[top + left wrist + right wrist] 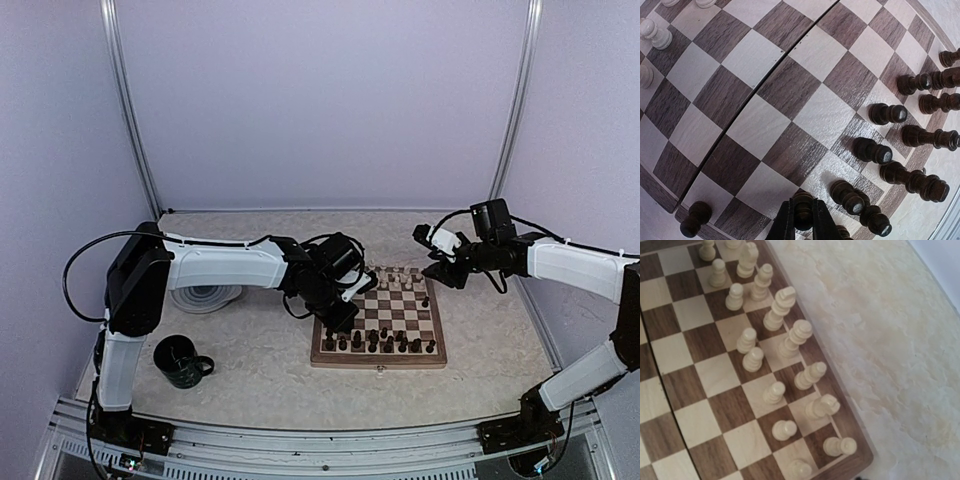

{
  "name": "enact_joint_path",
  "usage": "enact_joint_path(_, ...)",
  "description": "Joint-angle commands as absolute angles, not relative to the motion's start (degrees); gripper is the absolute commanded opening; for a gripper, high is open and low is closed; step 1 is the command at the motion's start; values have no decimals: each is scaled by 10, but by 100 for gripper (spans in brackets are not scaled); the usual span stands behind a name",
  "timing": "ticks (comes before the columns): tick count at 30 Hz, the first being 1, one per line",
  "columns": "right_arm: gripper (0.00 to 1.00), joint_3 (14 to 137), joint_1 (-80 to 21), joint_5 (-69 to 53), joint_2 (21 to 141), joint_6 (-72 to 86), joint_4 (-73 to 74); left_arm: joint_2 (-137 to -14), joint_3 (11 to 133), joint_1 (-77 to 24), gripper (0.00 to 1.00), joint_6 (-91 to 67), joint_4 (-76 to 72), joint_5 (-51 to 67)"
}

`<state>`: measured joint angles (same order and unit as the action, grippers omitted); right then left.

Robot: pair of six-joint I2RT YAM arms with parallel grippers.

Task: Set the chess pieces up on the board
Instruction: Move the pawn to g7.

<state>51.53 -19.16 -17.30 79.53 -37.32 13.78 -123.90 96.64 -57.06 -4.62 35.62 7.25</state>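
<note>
The board lies mid-table. Cream chess pieces line its far side and dark ones its near side. My left gripper hangs over the board's left part. In the left wrist view it is shut on a small dark piece just above a square, beside other dark pieces. A lone dark piece stands near the board's edge. My right gripper is open with nothing in it, off the far right corner. Its wrist view looks down on two rows of cream pieces, and its fingers do not show there.
A dark green mug stands near the left arm's base. A round grey swirl-patterned plate lies partly under the left arm. Bare marbled tabletop runs right of the board. Walls close in on three sides.
</note>
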Motion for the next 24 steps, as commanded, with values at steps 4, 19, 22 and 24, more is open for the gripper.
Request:
enact_joint_path(4, 47, 514, -197, -173, 799, -374, 138, -1221, 955, -576, 10, -40, 392, 79)
enact_joint_path(19, 47, 517, -198, -173, 800, -370, 139, -1214, 960, -576, 13, -40, 399, 90)
enact_joint_path(22, 47, 519, -198, -172, 802, -368, 140, -1211, 963, -576, 15, -40, 401, 87)
enact_joint_path(24, 47, 518, -198, -172, 802, -368, 141, -1207, 962, -576, 17, -40, 399, 85)
